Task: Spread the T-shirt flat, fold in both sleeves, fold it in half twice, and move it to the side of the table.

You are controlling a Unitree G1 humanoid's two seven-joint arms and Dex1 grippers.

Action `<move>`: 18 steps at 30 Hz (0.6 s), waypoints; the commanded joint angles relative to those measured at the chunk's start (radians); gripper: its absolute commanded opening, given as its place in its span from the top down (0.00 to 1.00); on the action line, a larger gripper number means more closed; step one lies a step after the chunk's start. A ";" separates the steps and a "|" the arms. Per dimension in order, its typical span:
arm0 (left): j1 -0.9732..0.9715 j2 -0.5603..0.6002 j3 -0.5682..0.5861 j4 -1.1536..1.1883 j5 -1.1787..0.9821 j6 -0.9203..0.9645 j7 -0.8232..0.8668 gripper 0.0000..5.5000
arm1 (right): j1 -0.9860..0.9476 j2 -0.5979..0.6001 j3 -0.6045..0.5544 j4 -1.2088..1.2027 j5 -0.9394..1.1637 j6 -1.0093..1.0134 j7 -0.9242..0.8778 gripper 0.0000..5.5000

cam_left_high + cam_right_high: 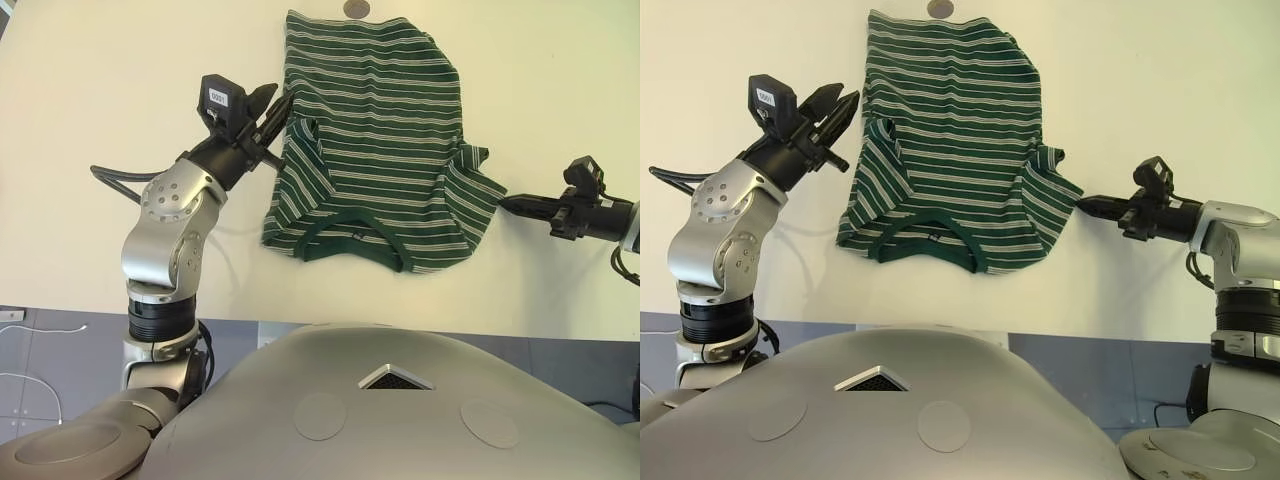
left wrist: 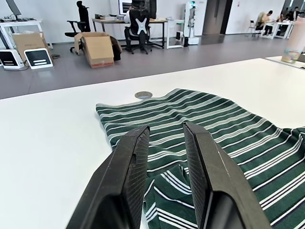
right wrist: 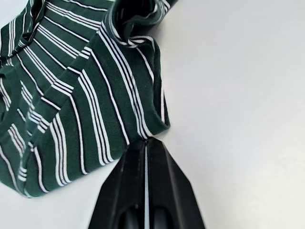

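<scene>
The left arm stands nearest, rising at the near left edge of the white table. Its left tool hangs above the table just left of the T-shirt, at the level of the left sleeve. The T-shirt is dark green with white stripes and lies in the middle of the table, collar towards the near side and hem towards the far side. The body lies mostly flat. The left sleeve is bunched in over the chest, and the right sleeve is drawn out to a point on the right. The right tool lies low over the table at that point, coming in from the right. A round grey grommet sits in the table just beyond the hem.

From the left wrist, the two dark fingers stand apart with nothing between them, so this tool is open. The striped cloth lies just past their tips. Behind the table is a room with cardboard boxes and office chairs.

From the right wrist, the fingers are pressed together, and their tips are closed on the very edge of the right sleeve's hem. The rest of the sleeve lies rumpled on the table.
</scene>
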 commanded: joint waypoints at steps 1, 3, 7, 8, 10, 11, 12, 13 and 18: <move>0.006 -0.007 -0.004 0.018 0.019 -0.019 0.012 0.76 | 0.001 -0.066 0.016 -0.220 0.092 0.087 0.097 1.00; -0.014 -0.003 -0.006 0.025 0.017 -0.016 0.005 0.76 | -0.005 -0.081 0.056 -0.392 0.133 0.124 0.120 1.00; -0.060 0.016 -0.011 0.042 0.011 0.002 -0.018 0.76 | -0.059 -0.031 0.221 -0.586 0.086 0.143 0.045 1.00; -0.061 0.025 -0.013 0.039 0.016 0.006 -0.022 0.76 | -0.084 -0.006 0.282 -0.594 0.046 0.143 0.011 1.00; -0.057 0.049 -0.026 0.038 0.037 0.007 -0.031 0.76 | -0.123 0.030 0.372 -0.579 -0.044 0.117 -0.059 1.00; -0.052 0.064 -0.039 0.038 0.053 0.003 -0.036 0.76 | -0.135 0.044 0.399 -0.565 -0.086 0.101 -0.095 0.96; -0.039 0.079 -0.050 0.029 0.065 -0.002 -0.045 0.76 | -0.145 0.053 0.412 -0.557 -0.115 0.080 -0.120 0.93; -0.018 0.099 -0.058 0.012 0.075 -0.010 -0.057 0.76 | -0.149 0.058 0.414 -0.564 -0.132 0.064 -0.139 0.89; 0.137 0.321 -0.107 -0.033 0.238 -0.171 -0.177 0.59 | -0.117 0.013 0.272 -0.666 -0.083 0.004 -0.141 0.70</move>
